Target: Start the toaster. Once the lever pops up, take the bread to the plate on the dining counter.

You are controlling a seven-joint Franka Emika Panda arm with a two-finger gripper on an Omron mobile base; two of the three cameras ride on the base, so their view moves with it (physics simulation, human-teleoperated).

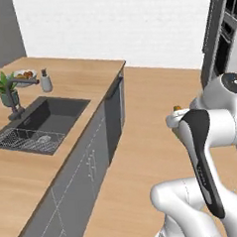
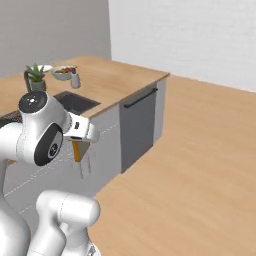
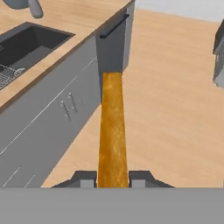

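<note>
My gripper [image 3: 113, 177] is shut on the bread [image 3: 113, 127], a thin slice seen edge-on, its golden-orange crust running up the middle of the hand view. From the right base view the bread [image 2: 76, 151] hangs below the hand [image 2: 82, 130], out over the floor beside the grey cabinets. A bit of crust [image 1: 177, 107] peeks past the hand in the left base view. The light-wood dining counter [image 1: 83, 75] lies ahead to the left. A white sliver at its far end, behind the plant, looks like the plate [image 2: 46, 67]. The toaster is out of view.
A dark sink [image 1: 39, 123] with a wire rack is set into the counter. Near it stand a potted plant [image 1: 7, 90], a bowl of fruit [image 1: 24, 75] and a small grey shaker [image 1: 46, 81]. A dishwasher front [image 2: 137, 125] closes the counter's end. Open wood floor [image 2: 200, 165] lies to the right.
</note>
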